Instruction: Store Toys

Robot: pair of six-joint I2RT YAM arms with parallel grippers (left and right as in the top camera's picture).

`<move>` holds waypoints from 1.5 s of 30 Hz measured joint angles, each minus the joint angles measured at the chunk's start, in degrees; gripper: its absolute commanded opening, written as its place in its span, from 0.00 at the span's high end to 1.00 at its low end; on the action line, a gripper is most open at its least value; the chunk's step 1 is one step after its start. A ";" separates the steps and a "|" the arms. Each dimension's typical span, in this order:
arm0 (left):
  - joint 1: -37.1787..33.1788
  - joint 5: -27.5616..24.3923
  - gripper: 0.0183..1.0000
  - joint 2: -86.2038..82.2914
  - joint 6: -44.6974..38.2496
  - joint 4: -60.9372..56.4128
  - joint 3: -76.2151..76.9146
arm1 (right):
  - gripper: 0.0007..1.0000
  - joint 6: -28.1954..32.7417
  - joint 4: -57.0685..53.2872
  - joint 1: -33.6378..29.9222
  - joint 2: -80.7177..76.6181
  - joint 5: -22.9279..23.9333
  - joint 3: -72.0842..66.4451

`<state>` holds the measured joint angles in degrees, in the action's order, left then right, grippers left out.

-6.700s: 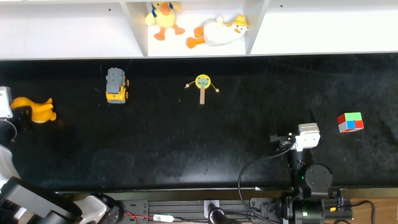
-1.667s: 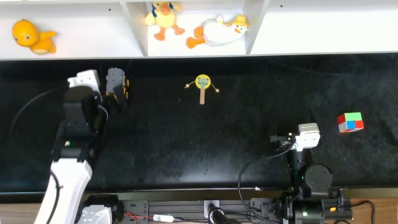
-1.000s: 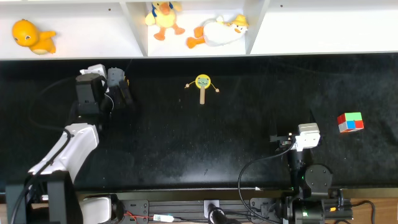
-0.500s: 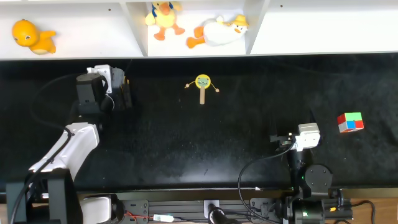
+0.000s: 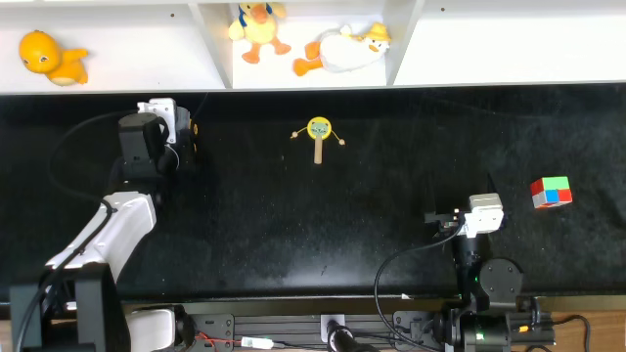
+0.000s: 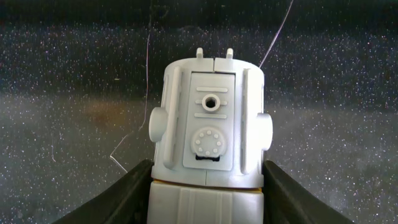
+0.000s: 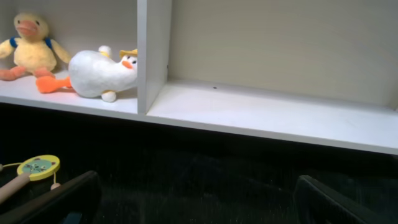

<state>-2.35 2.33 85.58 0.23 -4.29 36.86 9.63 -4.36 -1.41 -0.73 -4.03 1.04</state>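
At the far left, the orange rubber duck [image 5: 54, 57] sits in the left compartment of the white shelf unit [image 5: 147, 59], which runs along the far edge of the black worktop [image 5: 293, 235].

Just near of that compartment is my left gripper [image 6: 205, 186]. It is closed on the grey and yellow toy truck [image 6: 211, 130], with one finger against each long side. In the left wrist view the truck's long axis runs straight out between the fingers, so I am holding it across its narrow width. The truck is at the far left of the worktop, close under the shelf front. I cannot tell whether its wheels are touching the surface.

The left arm reaches from its near-left base up to the far side, wrist tipped down over the toy. I judge the next move to be a lift and a carry to the far side, since the shelf opening lies just beyond the gripper.

The middle compartment holds a yellow plush duck [image 5: 259, 24], sitting up, and a white plush goose [image 5: 342, 49] on its side. A yellow drum rattle on a wooden stick [image 5: 319, 137] lies near of them on the worktop.

My right gripper [image 7: 198, 180] is parked near right with its fingers spread wide, holding nothing. A multicoloured cube [image 5: 551, 192] sits to its right, much nearer this arm than the left one.
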 measured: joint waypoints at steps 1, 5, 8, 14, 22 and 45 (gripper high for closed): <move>0.00 0.02 0.57 -0.22 -0.02 0.37 0.00 | 0.00 0.02 -0.02 0.00 0.00 -0.02 0.00; 0.00 0.02 0.60 -2.89 -0.02 4.59 -0.02 | 0.00 0.00 0.00 0.00 0.00 0.00 0.00; 0.00 0.02 0.60 -6.56 -0.02 7.85 -0.09 | 0.00 0.00 0.00 0.00 0.00 0.02 0.00; 0.00 -0.07 0.60 -18.10 -0.02 12.66 -1.49 | 0.00 0.00 -0.02 0.00 0.00 0.02 0.00; 0.00 -0.22 0.61 -25.64 0.26 13.40 -1.44 | 0.00 0.00 0.00 0.00 0.00 0.02 0.00; 0.76 -2.34 0.63 4.74 0.90 12.44 26.32 | 0.00 0.02 0.02 0.00 0.00 0.00 0.00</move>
<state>-1.58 -0.01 90.32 1.13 8.14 63.18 9.65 -4.34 -1.41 -0.73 -4.03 1.04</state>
